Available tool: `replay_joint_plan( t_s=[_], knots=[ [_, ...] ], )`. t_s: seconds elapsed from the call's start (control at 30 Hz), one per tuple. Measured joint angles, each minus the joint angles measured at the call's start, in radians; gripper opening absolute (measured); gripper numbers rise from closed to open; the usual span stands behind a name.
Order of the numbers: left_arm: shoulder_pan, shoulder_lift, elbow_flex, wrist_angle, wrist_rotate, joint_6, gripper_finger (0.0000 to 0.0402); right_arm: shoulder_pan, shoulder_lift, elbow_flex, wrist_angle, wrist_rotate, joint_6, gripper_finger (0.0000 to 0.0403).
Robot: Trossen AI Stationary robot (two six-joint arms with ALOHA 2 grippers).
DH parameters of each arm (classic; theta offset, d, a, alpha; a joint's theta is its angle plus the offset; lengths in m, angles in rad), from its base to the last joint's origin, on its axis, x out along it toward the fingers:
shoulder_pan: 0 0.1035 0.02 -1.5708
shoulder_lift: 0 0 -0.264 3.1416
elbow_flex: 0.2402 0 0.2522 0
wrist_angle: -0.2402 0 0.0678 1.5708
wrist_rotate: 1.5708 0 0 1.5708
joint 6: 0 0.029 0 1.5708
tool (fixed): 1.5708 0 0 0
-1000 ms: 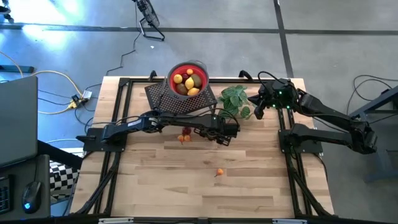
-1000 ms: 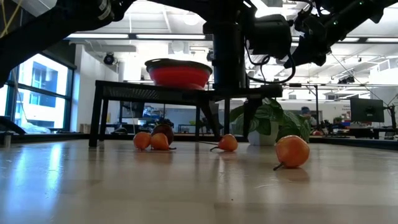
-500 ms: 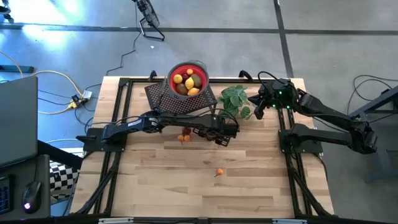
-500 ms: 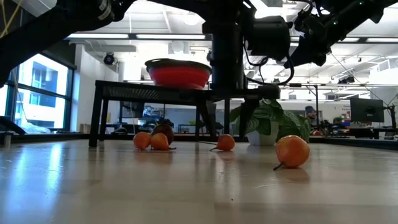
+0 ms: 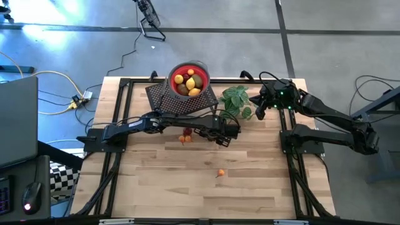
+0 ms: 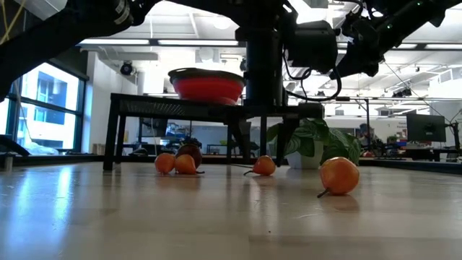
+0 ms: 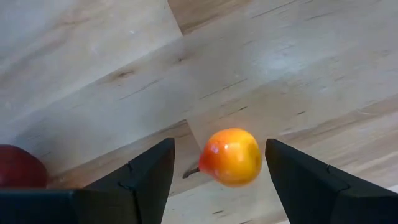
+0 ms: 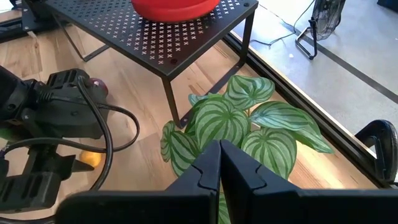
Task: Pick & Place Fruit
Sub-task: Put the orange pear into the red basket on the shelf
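At the near edge of the action, a lone orange fruit (image 5: 220, 173) sits on the bare wooden table (image 5: 187, 194), well apart from everything else. Just beyond it, the left gripper (image 5: 224, 139) hangs low over the boards with its dark fingers (image 7: 146, 174) spread, bracketing a small orange-yellow fruit (image 7: 230, 156) that lies between them, not yet touched. To its side, a little cluster of orange and dark red fruit (image 5: 186, 135) waits beside the arm. Farther back, the red bowl (image 5: 189, 78) stands on a black perforated stand (image 5: 181, 100), already holding lemons and other pieces. Beside the stand grows a striped leafy plant (image 8: 249, 124), and above it the right gripper (image 8: 219, 171) idles, fingers pressed together on nothing. The step in hand appears to be the pick: the next move likely calls for lowering slightly, squeezing on the fruit, then lifting clear of the stand's edge toward the bowl.
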Motion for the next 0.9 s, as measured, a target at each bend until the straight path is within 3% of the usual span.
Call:
replay_joint_plan(
  t_s=[0.9],
  knots=[
    [0.000,0.001,0.000,0.010,0.034,0.032,0.0244,0.000,0.000,0.000,0.000,0.000,0.000,0.0002]
  ],
)
